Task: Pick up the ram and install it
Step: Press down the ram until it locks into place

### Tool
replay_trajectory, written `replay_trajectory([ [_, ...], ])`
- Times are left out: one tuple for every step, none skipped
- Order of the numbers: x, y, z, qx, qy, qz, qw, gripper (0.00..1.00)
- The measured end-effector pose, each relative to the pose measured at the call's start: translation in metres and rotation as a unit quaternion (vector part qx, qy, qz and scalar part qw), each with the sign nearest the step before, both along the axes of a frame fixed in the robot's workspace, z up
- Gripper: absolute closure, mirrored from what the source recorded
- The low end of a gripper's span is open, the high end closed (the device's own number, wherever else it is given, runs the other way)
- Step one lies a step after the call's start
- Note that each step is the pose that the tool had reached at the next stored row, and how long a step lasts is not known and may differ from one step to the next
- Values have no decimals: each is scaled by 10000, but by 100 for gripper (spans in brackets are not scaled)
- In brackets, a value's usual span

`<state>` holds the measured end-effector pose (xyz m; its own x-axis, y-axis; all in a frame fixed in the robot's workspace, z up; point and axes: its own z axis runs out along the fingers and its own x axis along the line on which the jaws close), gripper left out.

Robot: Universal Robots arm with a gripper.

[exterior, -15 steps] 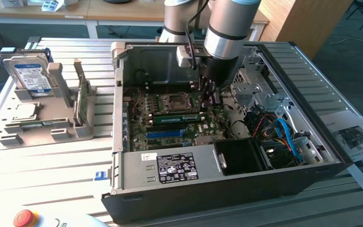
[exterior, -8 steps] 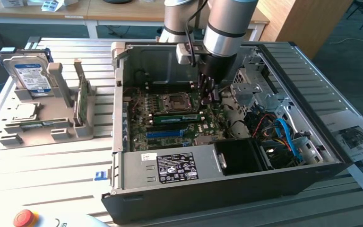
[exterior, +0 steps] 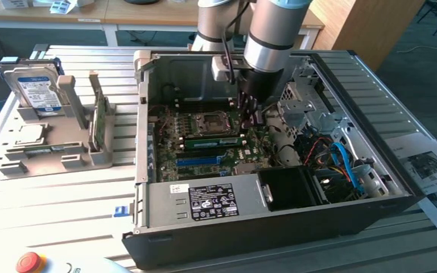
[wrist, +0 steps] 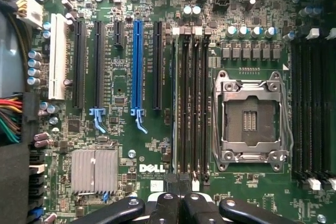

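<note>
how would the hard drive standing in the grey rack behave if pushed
The hard drive looks like a rigid metal-cased block, so probably stiff and heavy for its size. It stands on edge in the grey rack, so a push would likely tip it.

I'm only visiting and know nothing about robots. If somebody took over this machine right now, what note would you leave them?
Gripper: down inside the open computer case, over the memory slots beside the CPU socket. It is shut and grips nothing.
Ram: the slim green stick stands on edge along those slots, right under the gripper, next to the socket.
Done: the ram has been brought to the motherboard.
Left: confirm that it is pressed fully home; the pictures do not settle that.
</note>
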<state>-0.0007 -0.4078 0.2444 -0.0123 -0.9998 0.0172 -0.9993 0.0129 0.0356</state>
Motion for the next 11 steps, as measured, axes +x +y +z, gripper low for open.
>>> replay_trajectory([
  [0, 0, -18, 0, 0, 0, 10000, 90],
  [0, 0, -36, 0, 0, 0, 10000, 90],
  [0, 0, -54, 0, 0, 0, 10000, 90],
  [0, 0, -72, 1, 0, 0, 10000, 90],
  [0, 0, -88, 0, -1, 0, 10000, 90],
  [0, 0, -103, 0, -1, 0, 10000, 90],
  [0, 0, -118, 0, -1, 0, 10000, 90],
  [0, 0, -131, 1, -2, 0, 10000, 90],
  [0, 1, -137, 1, -2, -1, 10000, 90],
  [0, 0, -136, 0, -2, -1, 10000, 90],
  [0, 0, -136, 0, -2, -1, 10000, 90],
])
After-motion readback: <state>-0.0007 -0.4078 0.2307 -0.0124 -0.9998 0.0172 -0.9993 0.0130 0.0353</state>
